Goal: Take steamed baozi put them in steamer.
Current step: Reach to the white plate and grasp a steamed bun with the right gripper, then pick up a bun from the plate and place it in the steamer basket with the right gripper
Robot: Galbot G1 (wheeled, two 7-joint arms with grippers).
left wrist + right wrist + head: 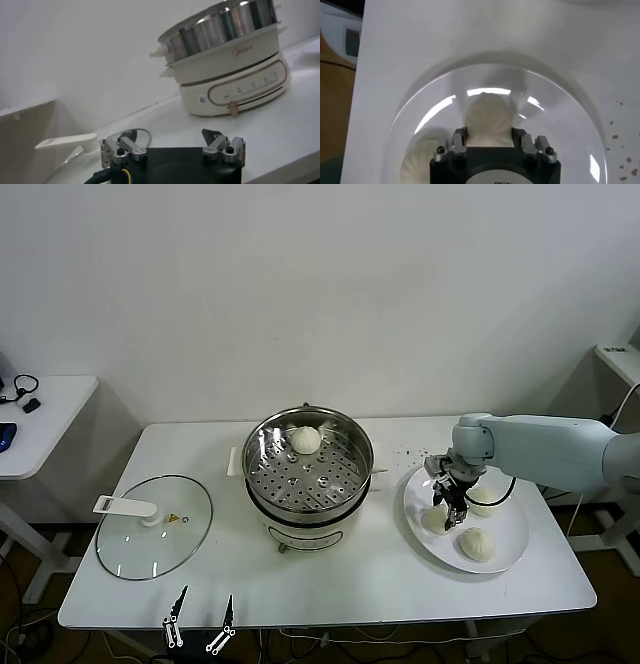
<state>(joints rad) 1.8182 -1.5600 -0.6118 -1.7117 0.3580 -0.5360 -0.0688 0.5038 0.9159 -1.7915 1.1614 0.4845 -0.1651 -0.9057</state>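
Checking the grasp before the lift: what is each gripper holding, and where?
Right gripper is shut on a steamed baozi, fingers clamping its two sides, over the plate. Left gripper holds nothing.

The right gripper (489,142) hides the gripped baozi's (489,120) lower half.

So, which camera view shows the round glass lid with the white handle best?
The head view: the whole round glass lid with white handle lies visible. The left wrist view shows only its handle and rim edge; the right wrist view shows nothing of it.
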